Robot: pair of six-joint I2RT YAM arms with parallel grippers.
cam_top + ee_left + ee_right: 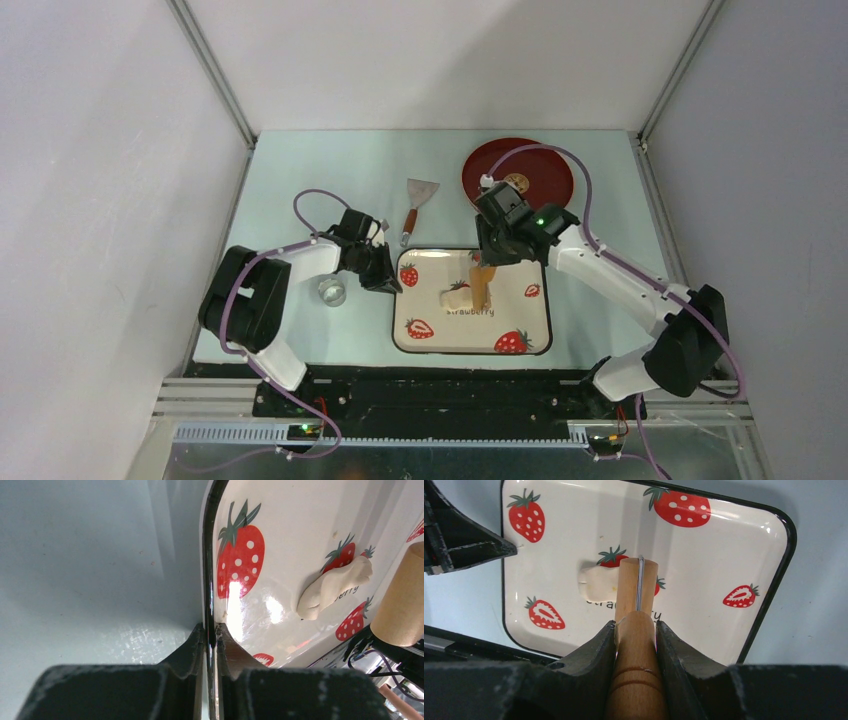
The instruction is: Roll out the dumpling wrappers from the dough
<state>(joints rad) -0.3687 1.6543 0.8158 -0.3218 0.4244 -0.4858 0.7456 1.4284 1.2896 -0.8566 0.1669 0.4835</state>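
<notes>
The big pale green bench (300, 170) holds everything. In the middle, on the near side, sits a white tray (535, 315) with a dark rim and red strawberries painted on it. A dark red plate (545, 165) waits at the far right. I think it is there for the finished dumpling wrappers. I cannot tell what the small thing on it is, and I see no wrapper for sure.

The left gripper (210, 630) is clenched on the left rim of the tray. The thin rim sits tight between its two fingers. I think it does this so the tray cannot slide when the dough gets pushed.

The right gripper (636, 625) is grasping the handle of a wooden rolling pin (638, 580). The pin points down over the middle of the tray, and its thick part lies over the right side of the dough. I think it is held end down like this so it can press on the lump. I cannot tell if it is pressing down yet.

A scraper (415, 205) with a wooden handle lies on the bench just past the far edge of the tray. A small shiny round cutter (333, 290) sits on the bench to the left of the tray, beside the left arm.

The dough (596, 582) is a small soft cream lump in the middle of the tray. It looks thick, not flat.

The tray has the word "strawberry" on it. The dough and the pin hide some of the letters.
</notes>
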